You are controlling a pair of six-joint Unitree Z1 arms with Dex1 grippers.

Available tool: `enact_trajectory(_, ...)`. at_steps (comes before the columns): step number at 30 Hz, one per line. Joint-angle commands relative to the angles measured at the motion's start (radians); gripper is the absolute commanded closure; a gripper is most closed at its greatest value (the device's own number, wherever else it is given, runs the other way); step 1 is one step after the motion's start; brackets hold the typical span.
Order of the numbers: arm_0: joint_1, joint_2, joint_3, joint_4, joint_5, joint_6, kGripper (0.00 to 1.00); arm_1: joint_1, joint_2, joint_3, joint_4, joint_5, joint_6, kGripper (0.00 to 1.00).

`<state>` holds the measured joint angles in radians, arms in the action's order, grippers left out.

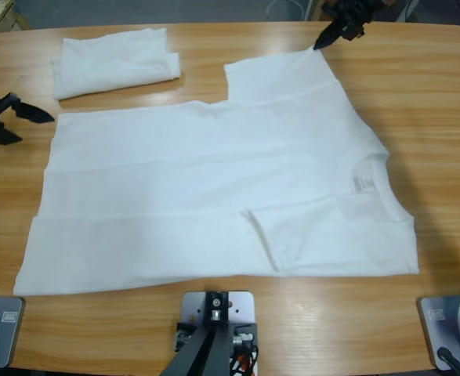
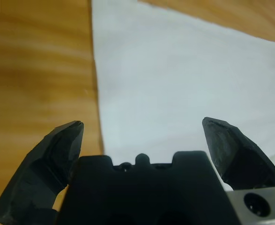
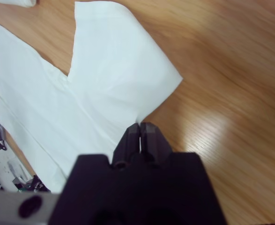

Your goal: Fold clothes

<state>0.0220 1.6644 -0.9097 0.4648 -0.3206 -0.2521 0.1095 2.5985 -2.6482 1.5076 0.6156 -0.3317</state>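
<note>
Long wooden counter point(image 1: 418, 94), light-brown grain, glossy. Directly on it: a large white short-sleeved T-shirt point(image 1: 206, 196) spread flat, neck label toward the right, near sleeve folded inward; a folded white garment point(image 1: 112, 61) lies apart at the far left.

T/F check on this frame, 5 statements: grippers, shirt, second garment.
1. The right gripper has its fingers shut at the T-shirt sleeve's edge. True.
2. The left gripper is shut on cloth. False: its fingers are apart, holding nothing.
3. A folded white garment lies apart from the shirt. True.
4. The shirt is fully folded. False: it lies mostly spread out, one sleeve folded inward.
5. The neck label is visible. True.
</note>
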Motion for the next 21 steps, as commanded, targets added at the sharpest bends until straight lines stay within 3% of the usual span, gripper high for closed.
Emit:
enact_trajectory(1, 0.003, 0.244, -0.146, 0.006, 0.011, 0.118, 0.000, 0.000, 0.005, -0.030, 0.020, -0.013, -0.012, 1.000)
enact_trajectory(9, 0.043, 0.390, -0.243, 0.008, 0.016, 0.117, 0.022, 0.000, 0.022, -0.024, 0.020, -0.022, -0.019, 1.000)
enact_trajectory(16, -0.034, 0.454, -0.259, 0.037, 0.101, 0.146, 0.024, 0.000, 0.028, -0.020, 0.020, -0.030, -0.020, 1.000)
enact_trajectory(18, -0.043, 0.467, -0.261, 0.053, 0.088, 0.144, 0.135, 0.000, 0.028, -0.019, 0.020, -0.030, -0.020, 1.000)
enact_trajectory(21, -0.062, 0.462, -0.262, 0.091, 0.080, 0.142, 0.216, 0.000, 0.031, -0.021, 0.020, -0.030, -0.018, 1.000)
